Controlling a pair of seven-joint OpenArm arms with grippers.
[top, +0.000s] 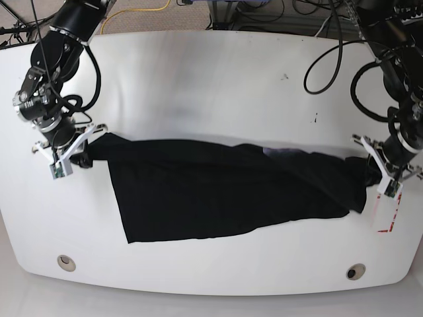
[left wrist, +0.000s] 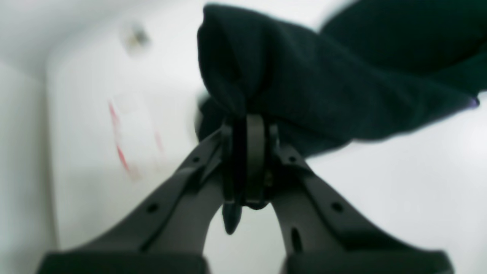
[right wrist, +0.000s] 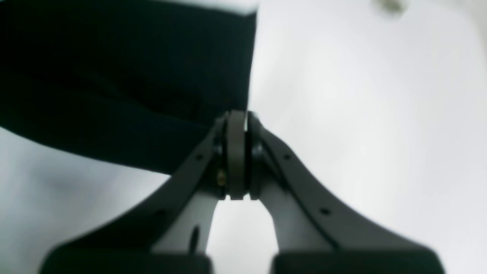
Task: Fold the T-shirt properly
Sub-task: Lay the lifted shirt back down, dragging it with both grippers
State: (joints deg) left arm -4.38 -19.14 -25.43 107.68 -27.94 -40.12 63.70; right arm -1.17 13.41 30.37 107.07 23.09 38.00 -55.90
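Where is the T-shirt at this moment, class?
In the base view the T-shirt is stretched across the middle of the white table, its ends pinched by the right gripper on the view's left and the left gripper on its right.

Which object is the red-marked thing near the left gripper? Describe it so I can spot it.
On the white table, go to the edge by the left gripper, beyond the T-shirt end. The small pale rectangle there stands out by its red markings.

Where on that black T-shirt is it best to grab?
At the two far ends of its top edge, as both do now: the left end effector and right end effector pinch the T-shirt there from outside, so it is stretched between them.
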